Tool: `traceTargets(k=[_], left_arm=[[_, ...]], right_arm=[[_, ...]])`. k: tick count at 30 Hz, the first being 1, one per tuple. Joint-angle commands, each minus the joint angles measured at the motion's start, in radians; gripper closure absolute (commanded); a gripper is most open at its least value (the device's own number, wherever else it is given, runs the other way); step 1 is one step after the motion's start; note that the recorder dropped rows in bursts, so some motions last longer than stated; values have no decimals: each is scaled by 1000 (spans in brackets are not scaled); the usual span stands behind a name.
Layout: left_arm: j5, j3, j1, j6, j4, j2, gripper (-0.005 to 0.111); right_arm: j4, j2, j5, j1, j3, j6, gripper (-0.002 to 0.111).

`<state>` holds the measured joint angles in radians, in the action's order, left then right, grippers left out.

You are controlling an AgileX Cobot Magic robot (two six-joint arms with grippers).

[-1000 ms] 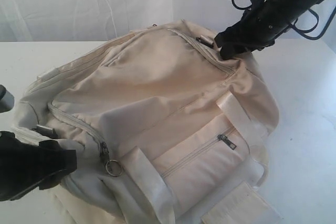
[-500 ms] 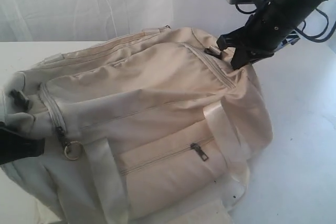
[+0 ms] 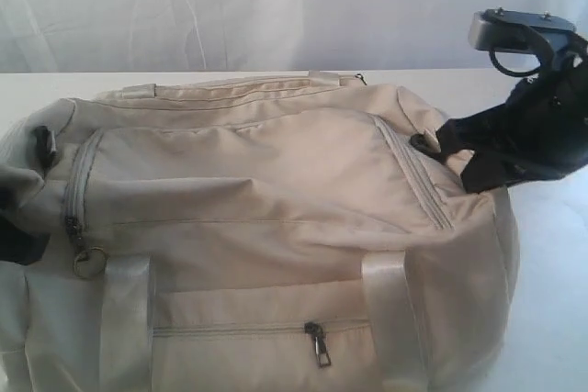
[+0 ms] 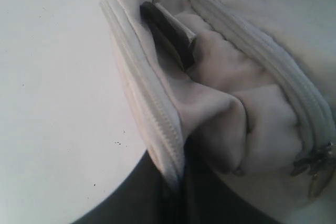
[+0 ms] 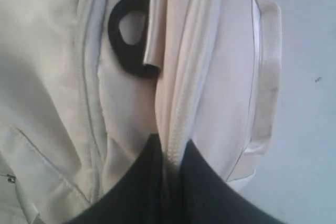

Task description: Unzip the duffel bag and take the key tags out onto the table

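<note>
The cream duffel bag [image 3: 266, 190] fills the exterior view, stretched level between both arms with its main grey zipper closed. A zipper pull with a metal ring [image 3: 83, 259] hangs at its left end. My left gripper [image 3: 13, 238] is shut on a zippered seam of the bag [image 4: 157, 124], with the dark fingers pinching the fabric [image 4: 176, 184]. At the other end, next to a black D-ring [image 5: 128, 30], my right gripper [image 3: 455, 149] is shut on a ridge of zippered fabric [image 5: 170, 163]. The key tags are hidden.
The white table [image 3: 551, 263] shows to the right of the bag and behind it. Two shiny webbing straps [image 3: 390, 314] run down the bag's front on either side of a closed pocket zipper pull [image 3: 318, 343]. A white curtain hangs at the back.
Both grippers have pulled apart, the left going left and the right going right and lower. The bag has swung round and stretched out flat between them.
</note>
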<state>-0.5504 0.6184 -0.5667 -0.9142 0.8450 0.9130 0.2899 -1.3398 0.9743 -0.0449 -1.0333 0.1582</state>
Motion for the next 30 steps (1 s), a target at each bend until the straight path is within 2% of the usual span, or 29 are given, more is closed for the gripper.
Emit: traceTargets(k=[1,7,18,25,27,30], left_arm=[[-5,12,7,58,13,-15,107],[-8,39,16,65,65,32,107],[93,160,147,191,45,180,107],[73,199,157,219,-13,214,107],[53,199,157,218,-29,204,107],[36,199,157,232,-41,180,105]], right_arm=[[-27,61,11,5,81,-6,108],[-27,52,-114,5,140,-11,108],[-79,14,-239,5,140,-45,108],[-104,-23,-261,5,140,-58,107],[-104,-22,-259,5,138,-48,101],[-101,-20,-259,5,131,-28,82]])
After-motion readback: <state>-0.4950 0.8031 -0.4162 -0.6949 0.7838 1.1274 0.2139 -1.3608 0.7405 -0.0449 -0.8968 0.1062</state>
